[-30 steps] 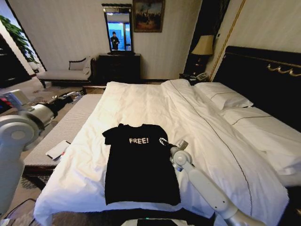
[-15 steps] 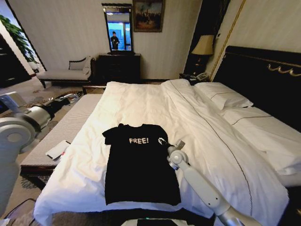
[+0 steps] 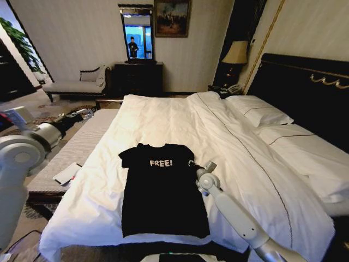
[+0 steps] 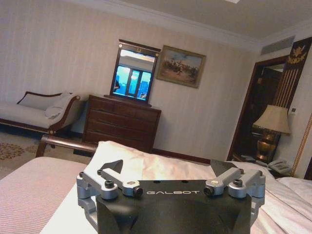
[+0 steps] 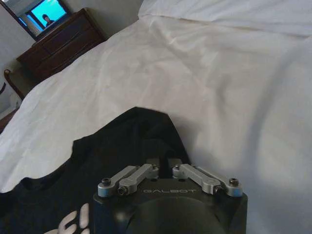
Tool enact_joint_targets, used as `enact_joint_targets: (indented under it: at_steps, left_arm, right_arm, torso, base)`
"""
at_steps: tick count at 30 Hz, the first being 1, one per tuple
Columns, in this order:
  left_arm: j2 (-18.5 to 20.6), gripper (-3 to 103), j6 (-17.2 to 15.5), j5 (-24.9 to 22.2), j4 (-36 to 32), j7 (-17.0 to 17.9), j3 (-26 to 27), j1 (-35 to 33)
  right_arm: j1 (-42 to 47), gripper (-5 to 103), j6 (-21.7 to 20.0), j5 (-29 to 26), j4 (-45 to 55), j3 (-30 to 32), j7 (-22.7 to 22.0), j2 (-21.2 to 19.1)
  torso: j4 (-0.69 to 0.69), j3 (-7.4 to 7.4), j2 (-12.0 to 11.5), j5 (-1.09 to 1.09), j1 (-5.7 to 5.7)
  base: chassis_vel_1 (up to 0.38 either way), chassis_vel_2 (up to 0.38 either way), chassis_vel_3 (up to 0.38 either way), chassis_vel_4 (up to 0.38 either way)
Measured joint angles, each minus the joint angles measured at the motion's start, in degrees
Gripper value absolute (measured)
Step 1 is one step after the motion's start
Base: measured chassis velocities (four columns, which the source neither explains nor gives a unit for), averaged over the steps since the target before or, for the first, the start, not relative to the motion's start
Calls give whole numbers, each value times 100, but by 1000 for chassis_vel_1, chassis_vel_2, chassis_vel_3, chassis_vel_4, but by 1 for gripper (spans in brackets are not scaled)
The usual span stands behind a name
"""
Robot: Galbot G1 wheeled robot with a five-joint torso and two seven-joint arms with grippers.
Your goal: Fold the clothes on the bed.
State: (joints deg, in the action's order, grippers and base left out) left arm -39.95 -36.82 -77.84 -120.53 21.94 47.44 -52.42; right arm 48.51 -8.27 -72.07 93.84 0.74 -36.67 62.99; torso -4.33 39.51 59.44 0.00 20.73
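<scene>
T-shirt [image 3: 163, 194] lies flat, lower centre, long axis toward the dresser wall; right gripper [image 3: 192, 163], fingers together, pinches its sleeve; left gripper [image 4: 168, 170], fingers apart, is far left.

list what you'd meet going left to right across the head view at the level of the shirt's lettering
left arm → striped bench → black T-shirt → right gripper, at the shirt's sleeve → white bed cover → pillows

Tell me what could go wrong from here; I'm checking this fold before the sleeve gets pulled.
The right pincer is shut at the T-shirt's sleeve, so it may have pinched the white duvet underneath too. A one-sided pull could drag the whole shirt askew, since the left pincer hangs open beside the bed, pinning nothing.
</scene>
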Motion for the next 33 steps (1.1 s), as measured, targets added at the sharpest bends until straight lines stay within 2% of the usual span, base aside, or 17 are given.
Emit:
enact_joint_targets:
  at_steps: [2, 3, 4, 5, 7, 10, 13, 14, 16, 19, 22, 29, 32, 33]
  left_arm:
    - [0, 100, 0, 2, 0, -2, -2, 0]
    - [0, 100, 0, 4, -2, -3, -2, -3]
    - [0, 100, 0, 4, -8, -4, -2, -8]
    - [0, 100, 0, 4, -8, -4, -2, -8]
    - [0, 100, -2, 4, -30, -4, -1, -21]
    - [0, 100, -4, 4, -48, -4, 10, -43]
    - [5, 100, -7, 9, -80, -5, 47, -102]
    - [5, 100, -7, 9, -80, -5, 47, -102]
    - [20, 100, -8, 9, -106, -5, 88, -140]
    - [29, 100, -9, 7, -124, -5, 105, -154]
    - [39, 100, -14, 5, -161, -5, 120, -181]
    - [12, 100, -19, 37, -160, -1, 79, -182]
    - [12, 100, -20, 45, -151, 0, 79, -185]
    - [14, 100, -20, 46, -144, -1, 80, -187]
  right_arm:
    - [3, 5, 0, 27, -6, 7, 2, -23]
    - [22, 22, -5, 66, -10, 36, 5, -78]
    - [35, 27, -9, 83, -2, 48, 5, -98]
    - [35, 27, -9, 83, -2, 48, 5, -98]
    - [58, 38, -12, 93, 21, 70, 5, -119]
    - [84, 43, -13, 105, 41, 94, 3, -129]
    - [138, 60, -13, 100, 115, 150, -14, -134]
    - [138, 60, -13, 100, 115, 150, -14, -134]
    - [179, 71, -13, 27, 252, 225, -56, -146]
    - [197, 76, -13, -31, 327, 263, -81, -154]
    - [278, 91, -14, -128, 461, 300, -117, -179]
    - [238, 103, -2, -110, 297, 215, -43, 2]
    - [183, 100, 24, -111, 255, 204, 1, 25]
    - [160, 95, 36, -113, 239, 200, 15, 30]
  torso:
    - [0, 0, 0, 0, 0]
    - [0, 0, 0, 0, 0]
    - [0, 0, 0, 0, 0]
    - [0, 0, 0, 0, 0]
    - [0, 0, 0, 0, 0]
    - [0, 0, 0, 0, 0]
    - [0, 0, 0, 0, 0]
    - [0, 0, 0, 0, 0]
    - [0, 0, 0, 0, 0]
    - [1, 0, 0, 0, 0]
    - [0, 0, 1, 0, 0]
    - [0, 0, 0, 0, 0]
    - [1, 0, 0, 0, 0]
    - [1, 0, 0, 0, 0]
  base:
    - [0, 0, 0, 0]
    - [0, 0, 0, 0]
    - [0, 0, 0, 0]
    - [0, 0, 0, 0]
    - [0, 0, 0, 0]
    - [0, 0, 0, 0]
    - [0, 0, 0, 0]
    - [0, 0, 0, 0]
    - [0, 0, 0, 0]
    - [0, 0, 0, 0]
    - [0, 0, 0, 0]
    - [0, 0, 0, 0]
    - [0, 0, 0, 0]
    - [0, 0, 0, 0]
